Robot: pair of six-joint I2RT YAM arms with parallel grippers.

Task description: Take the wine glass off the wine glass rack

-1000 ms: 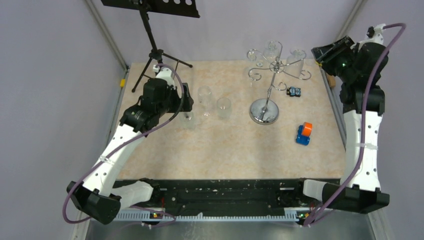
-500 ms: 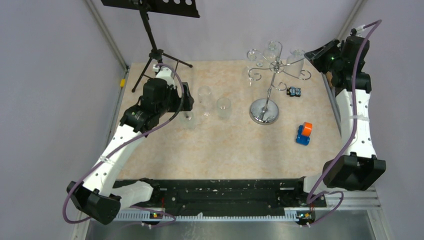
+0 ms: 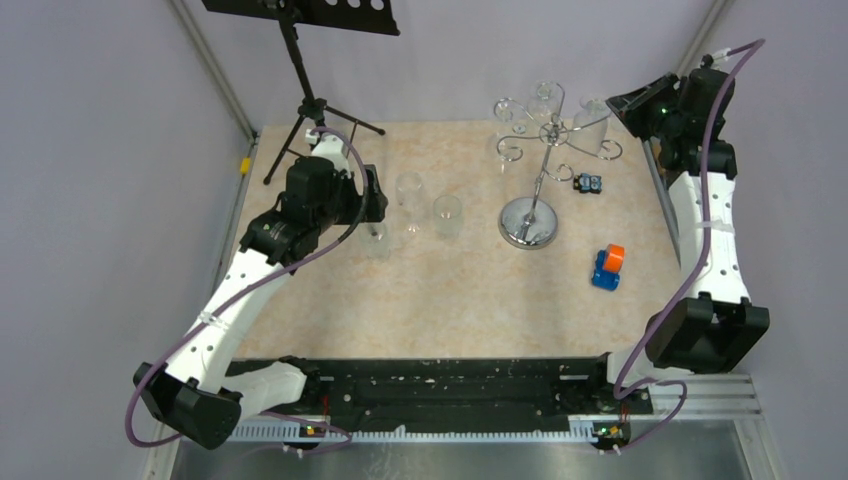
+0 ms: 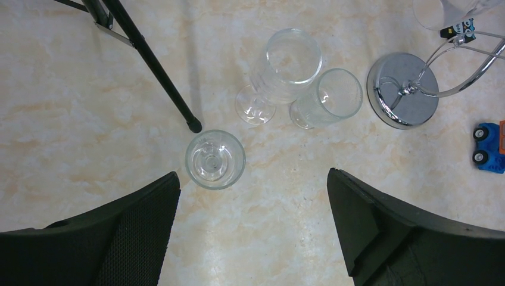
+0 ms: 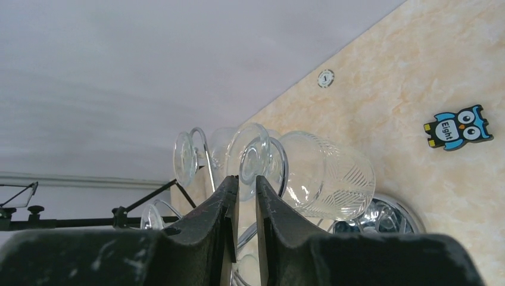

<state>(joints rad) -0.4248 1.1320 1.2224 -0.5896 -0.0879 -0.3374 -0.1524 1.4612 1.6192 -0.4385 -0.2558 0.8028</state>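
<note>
Since a second ago the right arm has swung its elbow out and carried the right end effector (image 5: 243,185) down and in toward the hanging glass. Its fingers are almost together, with only a thin slit between them and nothing in it. Just past the fingertips is the round foot of the wine glass (image 5: 324,176). The glass hangs upside down in a scroll arm of the wine glass rack (image 3: 529,222), and its patterned bowl lies beyond the foot and slightly to one side. A second hanging foot sits farther off on the other side. The owl sticker (image 5: 457,127) lies on the desk (image 3: 450,300), well beyond the bowl.

As I judge it, the step in hand is the approach, and pinched-together fingers cannot take the glass. They should spread before going further and then close on the stem between foot and bowl, clear of the chrome wire. The glass would then slide out along the open end of the scroll; pulling it straight away would probably drag the light rack over.

The left end effector (image 4: 250,238) is spread wide and holds nothing, hovering over the desk. One upright glass (image 4: 215,159) stands just ahead of its fingers, with two more beyond it.
</note>
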